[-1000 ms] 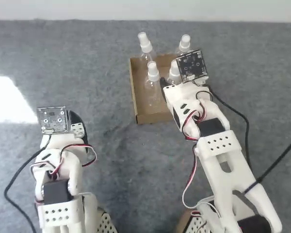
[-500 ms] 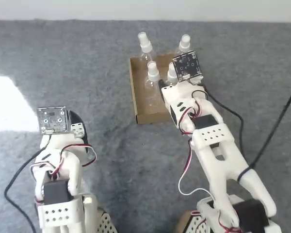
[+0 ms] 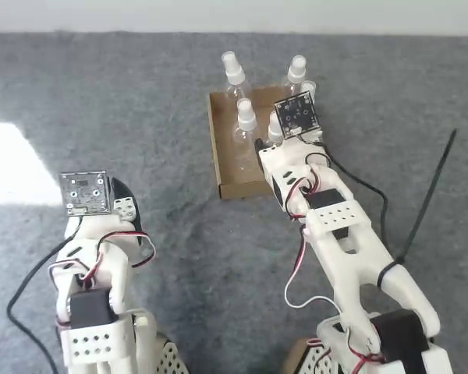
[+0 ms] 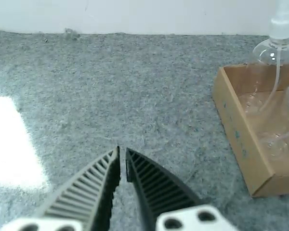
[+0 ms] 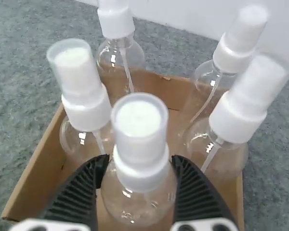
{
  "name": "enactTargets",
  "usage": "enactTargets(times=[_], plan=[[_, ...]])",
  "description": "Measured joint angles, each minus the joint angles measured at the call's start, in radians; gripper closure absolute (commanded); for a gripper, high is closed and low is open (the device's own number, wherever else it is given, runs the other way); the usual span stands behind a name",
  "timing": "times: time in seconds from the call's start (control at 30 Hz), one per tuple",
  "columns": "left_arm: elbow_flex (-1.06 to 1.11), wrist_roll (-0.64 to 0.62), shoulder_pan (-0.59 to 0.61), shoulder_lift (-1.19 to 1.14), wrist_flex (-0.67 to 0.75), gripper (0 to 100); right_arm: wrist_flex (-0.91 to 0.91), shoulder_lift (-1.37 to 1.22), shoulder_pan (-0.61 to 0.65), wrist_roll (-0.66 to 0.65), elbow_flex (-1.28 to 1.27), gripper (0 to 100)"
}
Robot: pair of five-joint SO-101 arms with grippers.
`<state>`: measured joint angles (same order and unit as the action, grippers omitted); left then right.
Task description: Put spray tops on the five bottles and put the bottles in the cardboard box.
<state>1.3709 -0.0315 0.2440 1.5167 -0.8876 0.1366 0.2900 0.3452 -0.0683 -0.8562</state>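
Note:
Five clear bottles with white spray tops crowd the cardboard box. My right gripper is shut on the nearest bottle, one black finger on each side of its shoulders, low inside the box. Around it stand a bottle close beside, another on the other side, and two at the box's far end. In the high view the right wrist covers the held bottle. My left gripper is shut on nothing, above the carpet well to the left of the box.
Grey carpet covers the table. A bright white patch lies at the left edge. The right arm's black cables trail beside it. Open carpet separates the left arm from the box.
The right arm has come down a little over the box with the bottle in its gripper. The left arm has stayed put.

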Motion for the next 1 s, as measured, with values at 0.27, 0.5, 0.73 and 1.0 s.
enactTargets(times=[0.27,0.5,0.73,1.0], plan=[[0.000,0.000,0.000,0.000,0.000,99,0.000,-0.026,-0.018,0.000,0.000,99.1],[0.000,0.000,0.000,0.000,0.000,99,0.000,-0.026,-0.035,0.000,-0.005,99.1],[0.000,0.000,0.000,0.000,0.000,99,0.003,-0.026,-0.035,0.000,-0.005,90.2],[0.000,0.000,0.000,0.000,0.000,99,0.008,-0.026,-0.035,0.000,-0.005,77.7]])
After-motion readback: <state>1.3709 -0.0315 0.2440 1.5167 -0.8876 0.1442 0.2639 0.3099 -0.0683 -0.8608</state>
